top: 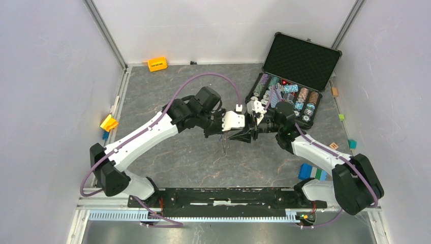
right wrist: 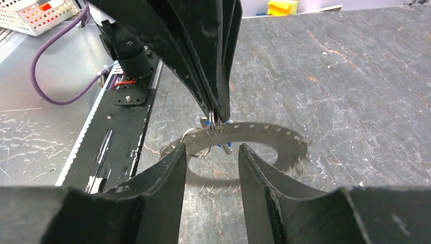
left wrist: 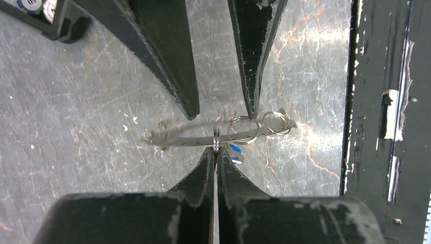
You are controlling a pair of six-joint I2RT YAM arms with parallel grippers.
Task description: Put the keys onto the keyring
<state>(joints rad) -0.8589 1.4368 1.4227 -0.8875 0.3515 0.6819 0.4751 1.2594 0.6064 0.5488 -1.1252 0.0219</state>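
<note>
Threading step. Left gripper (left wrist: 216,155) is pinched shut on a small ring (left wrist: 216,136) bearing a blue key (left wrist: 234,148), the keyring (left wrist: 178,138) hanging from it above the surface (right wrist: 356,101). Right gripper (right wrist: 212,148) stands open astride the keyring; the next move probably calls for steadying it.

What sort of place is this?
Probably a robotics lab's test cell: two robot arms bolted to a table, plain white panels walling it in, and props like a poker-chip case and coloured blocks.
</note>
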